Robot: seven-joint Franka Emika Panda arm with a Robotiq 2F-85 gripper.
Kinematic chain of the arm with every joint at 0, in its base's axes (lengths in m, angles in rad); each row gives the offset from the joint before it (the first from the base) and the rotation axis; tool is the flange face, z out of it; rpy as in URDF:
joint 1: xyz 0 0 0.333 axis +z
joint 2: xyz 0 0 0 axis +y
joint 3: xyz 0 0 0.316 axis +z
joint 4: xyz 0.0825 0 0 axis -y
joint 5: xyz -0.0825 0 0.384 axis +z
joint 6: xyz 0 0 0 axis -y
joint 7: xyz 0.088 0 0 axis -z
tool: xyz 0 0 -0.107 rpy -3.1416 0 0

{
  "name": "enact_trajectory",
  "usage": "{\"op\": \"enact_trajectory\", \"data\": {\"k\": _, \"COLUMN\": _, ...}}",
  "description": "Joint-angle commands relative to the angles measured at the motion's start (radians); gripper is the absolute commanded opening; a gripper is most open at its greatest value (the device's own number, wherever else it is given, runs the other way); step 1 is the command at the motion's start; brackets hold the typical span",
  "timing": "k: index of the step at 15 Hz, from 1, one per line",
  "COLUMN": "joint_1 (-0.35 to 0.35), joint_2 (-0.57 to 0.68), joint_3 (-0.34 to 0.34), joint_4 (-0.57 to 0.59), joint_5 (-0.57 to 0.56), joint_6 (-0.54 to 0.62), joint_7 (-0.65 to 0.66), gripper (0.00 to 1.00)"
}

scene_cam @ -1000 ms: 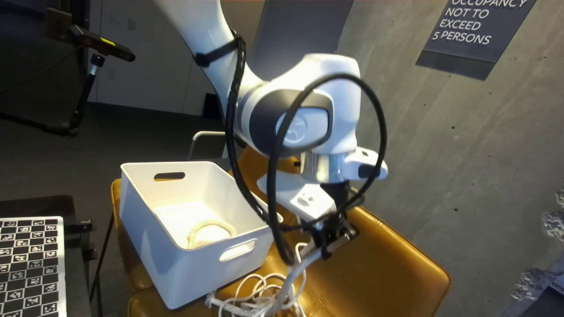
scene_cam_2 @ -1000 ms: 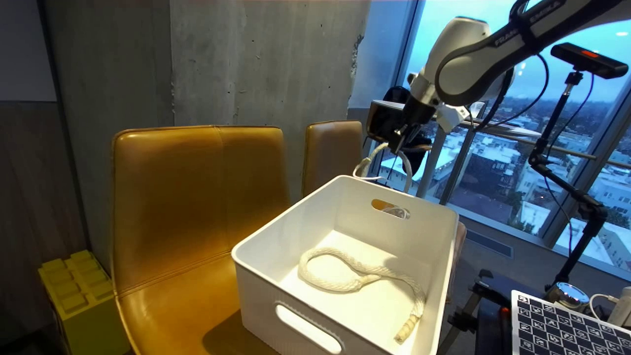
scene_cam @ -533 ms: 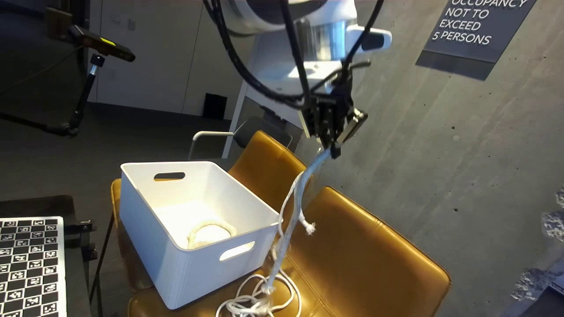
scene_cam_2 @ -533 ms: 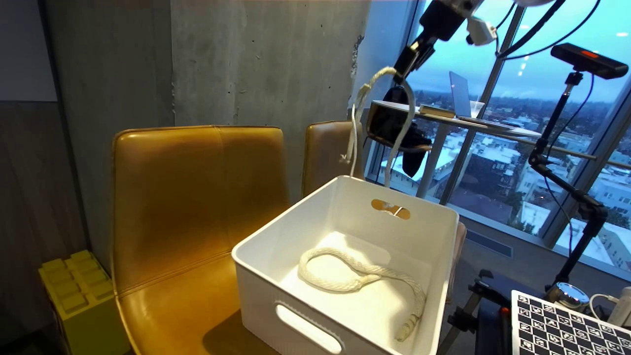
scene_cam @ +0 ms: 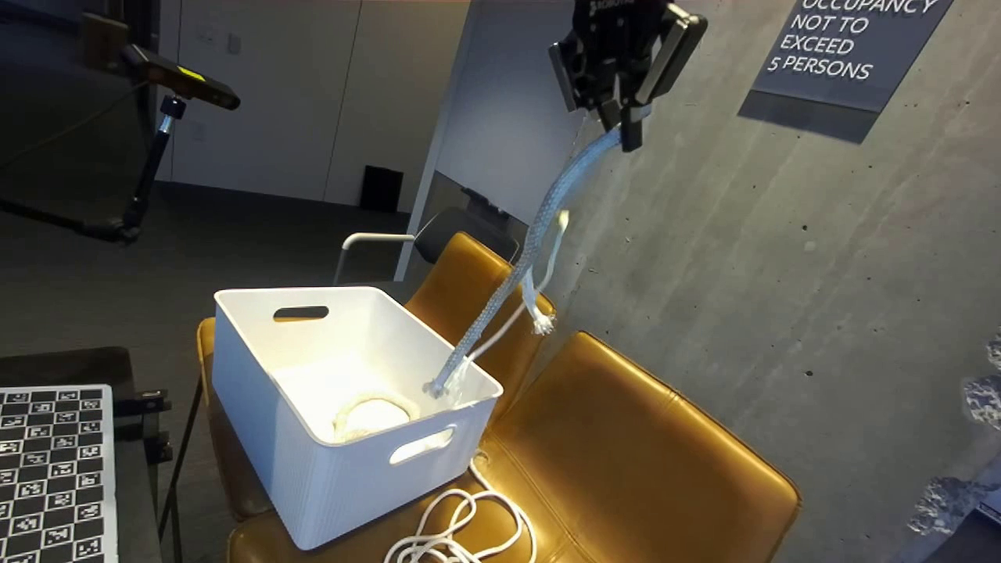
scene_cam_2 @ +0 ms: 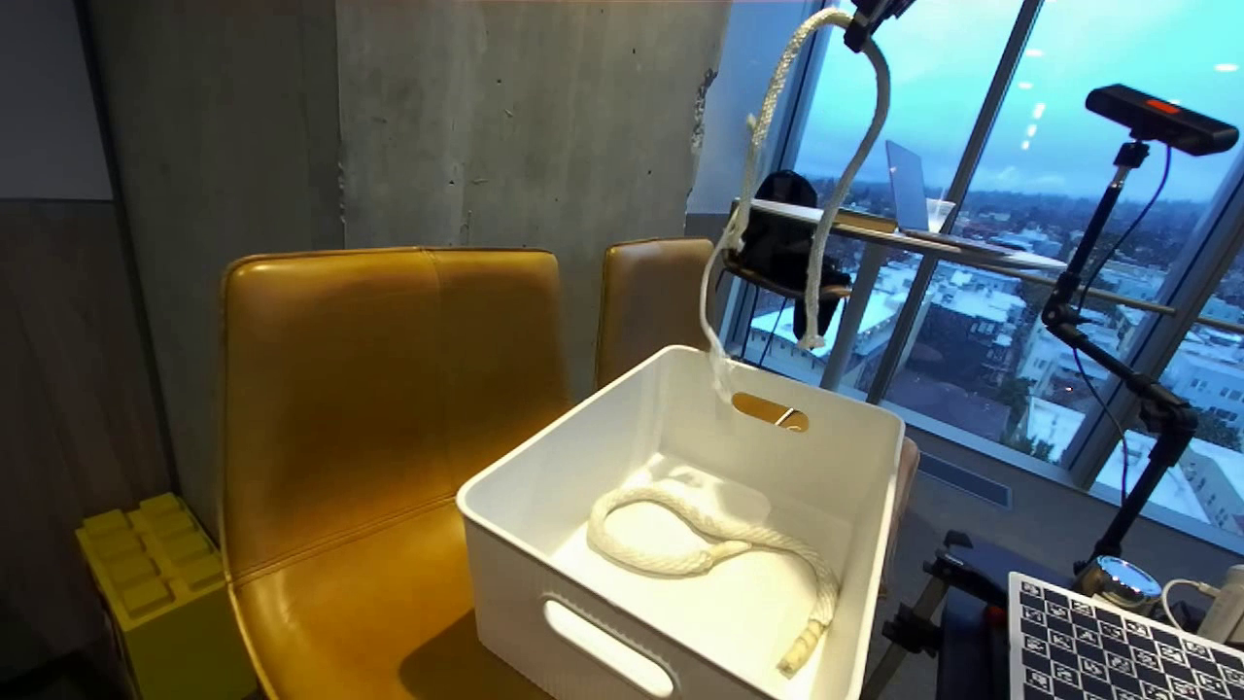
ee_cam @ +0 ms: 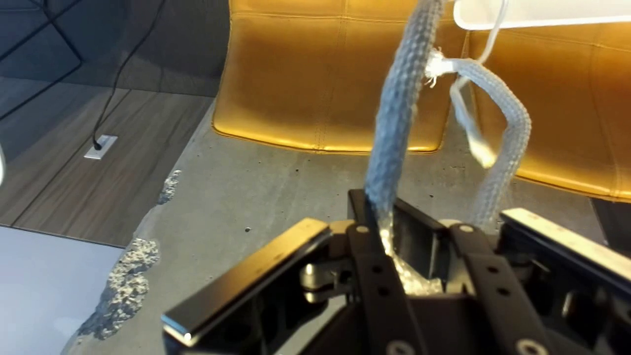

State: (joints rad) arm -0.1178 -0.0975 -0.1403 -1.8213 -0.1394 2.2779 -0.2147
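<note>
1. Pincer (scene_cam: 621, 129) held high; clamped narrow on thick rope (scene_cam: 504, 293).
2. Rope bent in arch at grip, both ends hung nr rim of wht bin (scene_cam: 375, 485); depth can't be judged.
3. Thin strand (scene_cam_2: 704, 292) hung alongside, partly blurred, seen overlapping bin rim in an ext. view.
4. 2nd rope (scene_cam_2: 671, 564) laid in bin, looped at 1 end.
5. Thin wht cord (scene_cam: 450, 538) heaped on tan chair (scene_cam: 641, 461), just beside bin.

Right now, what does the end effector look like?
The end effector is black and two-fingered, with shiny metallic outer bars, round silver screws on its links and black fingertips. Partly cropped pale lettering shows in an exterior view. Arm out of view.
</note>
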Motion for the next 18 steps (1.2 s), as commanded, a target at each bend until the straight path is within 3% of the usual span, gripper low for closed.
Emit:
{"op": "enact_trajectory", "data": {"k": 1, "joint_1": -0.05, "joint_2": 0.065, "joint_3": -0.056, "joint_4": 0.121, "joint_5": 0.018, "joint_6": -0.069, "joint_7": -0.063, "gripper": 0.03}}
{"op": "enact_trajectory", "data": {"k": 6, "joint_1": -0.111, "joint_2": 0.14, "joint_3": -0.108, "joint_4": 0.193, "joint_5": 0.028, "joint_6": -0.09, "joint_7": -0.105, "gripper": 0.03}}
{"op": "enact_trajectory", "data": {"k": 14, "joint_1": -0.115, "joint_2": 0.204, "joint_3": -0.088, "joint_4": 0.168, "joint_5": 0.007, "joint_6": -0.069, "joint_7": -0.09, "gripper": 0.03}}
{"op": "enact_trajectory", "data": {"k": 15, "joint_1": -0.116, "joint_2": 0.218, "joint_3": -0.087, "joint_4": 0.165, "joint_5": 0.005, "joint_6": -0.063, "joint_7": -0.087, "gripper": 0.37}}
{"op": "enact_trajectory", "data": {"k": 16, "joint_1": -0.116, "joint_2": 0.23, "joint_3": -0.085, "joint_4": 0.156, "joint_5": 0.002, "joint_6": -0.059, "joint_7": -0.091, "gripper": 0.38}}
{"op": "enact_trajectory", "data": {"k": 18, "joint_1": -0.117, "joint_2": 0.253, "joint_3": -0.083, "joint_4": 0.151, "joint_5": -0.003, "joint_6": -0.055, "joint_7": -0.087, "gripper": 0.51}}
